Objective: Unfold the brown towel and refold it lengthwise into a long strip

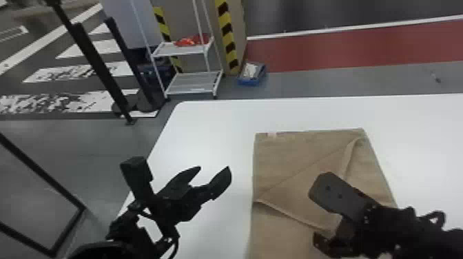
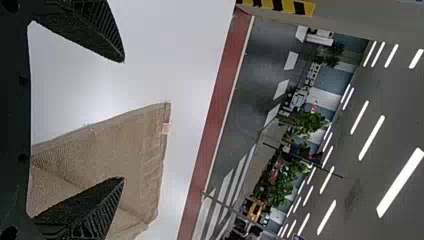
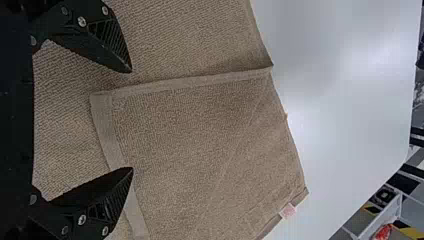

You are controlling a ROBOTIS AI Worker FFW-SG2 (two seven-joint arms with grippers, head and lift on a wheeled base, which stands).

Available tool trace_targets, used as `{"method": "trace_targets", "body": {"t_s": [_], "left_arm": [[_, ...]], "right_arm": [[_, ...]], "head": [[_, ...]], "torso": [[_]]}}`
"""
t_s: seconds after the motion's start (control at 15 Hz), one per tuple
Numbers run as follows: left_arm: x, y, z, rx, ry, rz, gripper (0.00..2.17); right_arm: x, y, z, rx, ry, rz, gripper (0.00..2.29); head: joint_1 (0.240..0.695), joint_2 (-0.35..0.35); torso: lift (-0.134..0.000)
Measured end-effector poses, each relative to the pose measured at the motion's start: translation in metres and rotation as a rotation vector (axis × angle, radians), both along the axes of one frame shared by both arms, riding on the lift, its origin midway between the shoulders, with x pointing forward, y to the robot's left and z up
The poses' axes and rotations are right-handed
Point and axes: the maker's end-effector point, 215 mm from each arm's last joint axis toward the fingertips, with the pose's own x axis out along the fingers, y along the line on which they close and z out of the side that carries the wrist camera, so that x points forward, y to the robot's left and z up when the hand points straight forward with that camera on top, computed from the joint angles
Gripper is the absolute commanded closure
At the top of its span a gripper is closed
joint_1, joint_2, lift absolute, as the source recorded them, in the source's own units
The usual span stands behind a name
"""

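The brown towel (image 1: 292, 151) lies on the white table (image 1: 210, 127) in front of you, right of the middle in your head view. The tabletop spreads well past the towel's left and far edges. Beyond the table, a broad red band (image 1: 344, 48) crosses the floor, and a white wire rack (image 1: 196, 79) stands on the far left side, past the table's corner.

You have the towel lying flat and partly folded: a large flap (image 1: 310, 206) of its upper layer lies over the rest, with hemmed edges running to a corner that points back toward you. A faint diagonal crease crosses the cloth.

Your right gripper (image 1: 320, 215) is over the towel's right part with its fingers spread; in the right wrist view you see the flap's corner between them, and no cloth pinched. Your left gripper (image 1: 214, 169) is over the table to the left of the towel, its fingers also spread apart, with nothing between the tips.

Near the foot of the rack you can see a blue tray (image 1: 253, 81) on the floor, with something white in it, and a red item (image 1: 193, 40) rests on the rack's upper shelf. Smallest, a pale tag (image 1: 272, 134) sits on the towel's far edge, close to its left corner.
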Motion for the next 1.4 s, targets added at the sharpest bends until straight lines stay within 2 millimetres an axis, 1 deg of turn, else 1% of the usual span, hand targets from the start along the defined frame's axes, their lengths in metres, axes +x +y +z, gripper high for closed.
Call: {"method": "trace_targets", "body": {"t_s": [0.2,0.47,0.6,0.67,0.87,1.07,1.2,1.27,1.33,1.4], "left_arm": [[0.0,0.0,-0.002,-0.003,0.003,-0.001,0.02],[-0.001,0.0,-0.004,-0.005,0.006,-0.002,0.02],[-0.001,0.0,-0.005,-0.005,0.008,-0.002,0.02],[-0.001,0.0,-0.005,-0.006,0.008,-0.003,0.02],[-0.002,0.0,-0.007,-0.007,0.01,-0.002,0.02],[-0.002,0.0,-0.008,-0.007,0.011,-0.002,0.02],[-0.002,0.0,-0.008,-0.007,0.011,-0.002,0.02],[-0.002,0.0,-0.008,-0.007,0.011,-0.002,0.02],[-0.002,0.0,-0.008,-0.007,0.01,-0.002,0.02],[-0.002,0.0,-0.008,-0.008,0.01,-0.002,0.02]], "right_arm": [[0.002,-0.001,-0.003,-0.02,0.0,-0.004,0.21],[0.009,-0.004,-0.002,-0.031,-0.016,-0.02,0.22],[0.014,-0.007,0.0,-0.036,-0.028,-0.038,0.29],[0.016,-0.008,0.0,-0.04,-0.028,-0.046,0.38],[0.018,-0.012,-0.001,-0.048,-0.027,-0.06,0.5],[0.019,-0.016,0.0,-0.049,-0.03,-0.072,0.5],[0.021,-0.02,0.005,-0.044,-0.049,-0.089,0.51],[0.022,-0.022,0.007,-0.043,-0.055,-0.098,0.7],[0.023,-0.024,0.008,-0.043,-0.056,-0.103,0.8],[0.024,-0.024,0.008,-0.043,-0.055,-0.107,0.8]], "head": [[0.695,0.29],[0.695,0.286],[0.695,0.281],[0.695,0.279],[0.695,0.272],[0.695,0.267],[0.695,0.262],[0.695,0.259],[0.695,0.258],[0.695,0.255]], "torso": [[-0.123],[-0.123],[-0.123],[-0.123],[-0.123],[-0.123],[-0.123],[-0.123],[-0.123],[-0.123]]}}
